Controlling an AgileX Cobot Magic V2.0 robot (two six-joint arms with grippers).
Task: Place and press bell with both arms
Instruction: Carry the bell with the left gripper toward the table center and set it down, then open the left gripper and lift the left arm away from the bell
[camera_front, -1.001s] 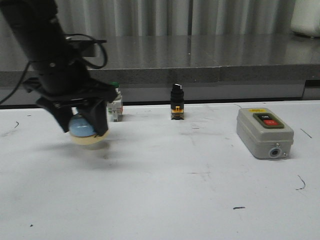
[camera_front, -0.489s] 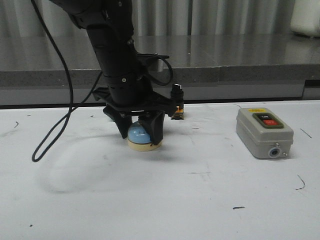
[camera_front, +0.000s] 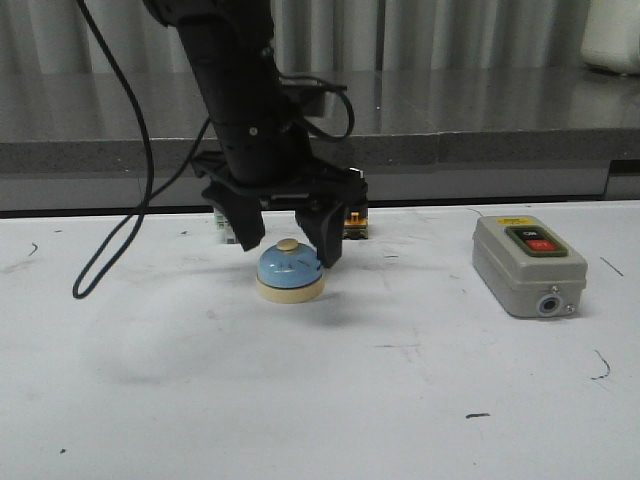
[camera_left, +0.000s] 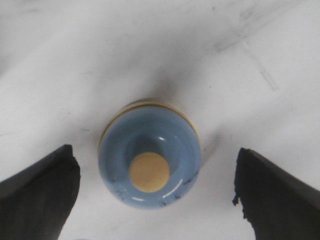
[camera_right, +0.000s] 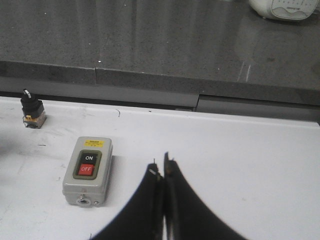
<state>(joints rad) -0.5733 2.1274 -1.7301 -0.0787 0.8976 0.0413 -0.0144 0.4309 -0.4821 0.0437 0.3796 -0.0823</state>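
The bell (camera_front: 290, 272) sits upright on the white desk (camera_front: 320, 400), roughly mid-desk and left of the switch box (camera_front: 529, 266). The left pincer (camera_front: 285, 252) hangs over it, spread wide, with a finger on each side and neither touching the dome.

Judging the risks: if the left arm lifts off at a slant, 1 finger could clip the dome and skid the bell sideways. The right pincer (camera_right: 163, 172), fingers pressed together and holding nothing, looks to be on the near right side of the switch box, so a low sweep toward the bell could knock that box. An off-centre press on the small cream button (camera_left: 149, 172) might tip or push the bell instead of ringing it.

The left wrist view shows the button centred between the fingers with clear gaps on both sides. The front view alone shows the bell's base flat on the desk. Only the right wrist view shows the right pincer at all.
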